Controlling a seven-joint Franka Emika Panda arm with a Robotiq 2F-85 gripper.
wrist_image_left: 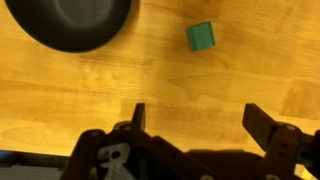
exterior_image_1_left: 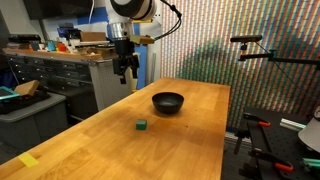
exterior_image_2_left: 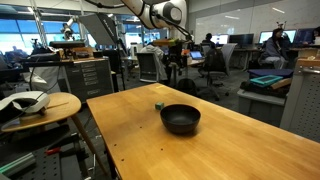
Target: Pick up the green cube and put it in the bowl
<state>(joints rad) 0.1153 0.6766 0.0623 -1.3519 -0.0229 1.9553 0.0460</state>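
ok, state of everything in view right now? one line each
green cube: resting on the table, outside the bowl, not gripped.
bowl: upright on the table, nothing visible inside.
gripper: open, holding nothing, raised above the table, clear of the cube.
yellow tape patch: lying flat near a table corner.

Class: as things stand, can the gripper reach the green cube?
Probably yes: the gripper hangs open above the table, the green cube stands alone, and the bowl sits apart.
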